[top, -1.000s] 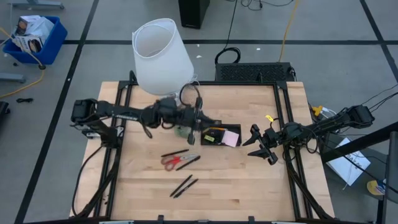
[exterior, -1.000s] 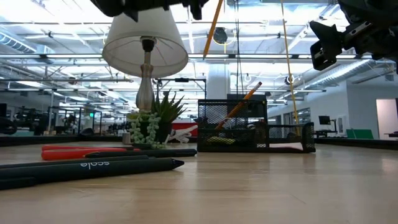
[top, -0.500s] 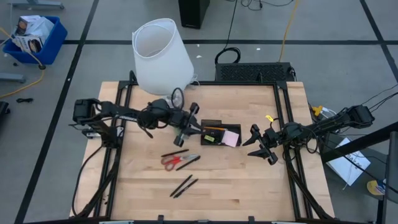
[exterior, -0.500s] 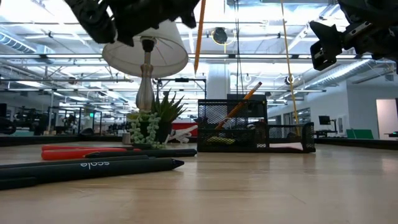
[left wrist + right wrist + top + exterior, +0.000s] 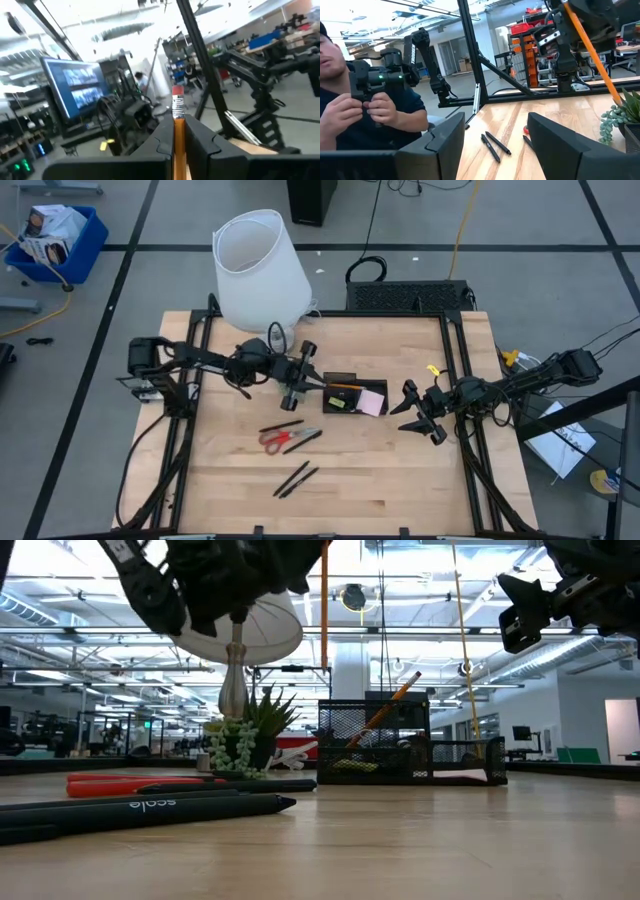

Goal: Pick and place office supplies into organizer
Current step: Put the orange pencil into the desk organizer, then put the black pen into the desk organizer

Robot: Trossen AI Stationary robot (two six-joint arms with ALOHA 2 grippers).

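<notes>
Swinging its orange pencil upright, left gripper pinches it left of centre-frame organizer, next lowering it in.

bench: light wood slats | organizer: black tray near centre, pink pad inside | scissors: red handles, in front of tray, a dark pen just beside | two pens: nearer front edge, side by side | lamp: far-left corner | plant: apparently by lamp base
</notes>
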